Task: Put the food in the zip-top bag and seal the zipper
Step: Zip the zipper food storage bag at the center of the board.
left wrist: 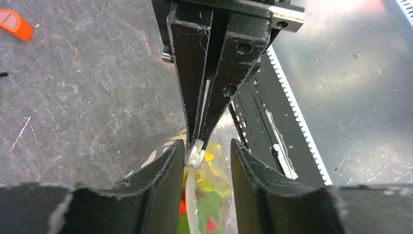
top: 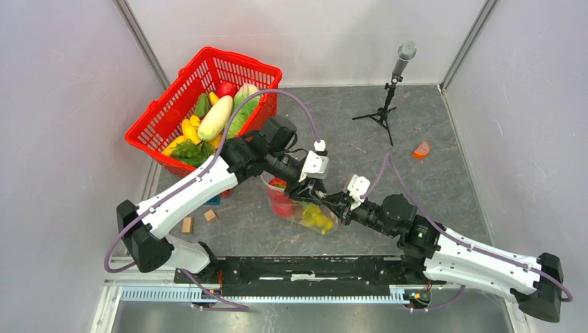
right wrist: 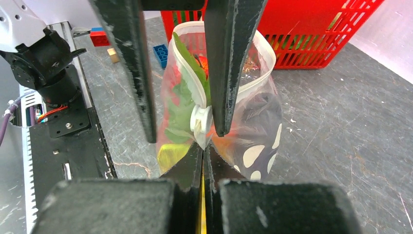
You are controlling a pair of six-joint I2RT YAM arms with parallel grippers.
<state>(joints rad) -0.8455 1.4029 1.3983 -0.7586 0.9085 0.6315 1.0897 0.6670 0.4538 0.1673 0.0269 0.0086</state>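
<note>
The zip-top bag, clear with white dots, stands between my two grippers. It holds food: a green leaf, a red piece and yellow pieces. My right gripper is shut on the bag's end edge just below the white slider of the zipper. In the left wrist view the right gripper comes in from the top. My left gripper is open, one finger on each side of the zipper strip and the slider. Beyond the slider the bag's mouth gapes open.
A red basket at the back left holds more toy food. A microphone on a tripod stands at the back. An orange piece lies to the right. Wooden cubes and a blue brick lie to the left.
</note>
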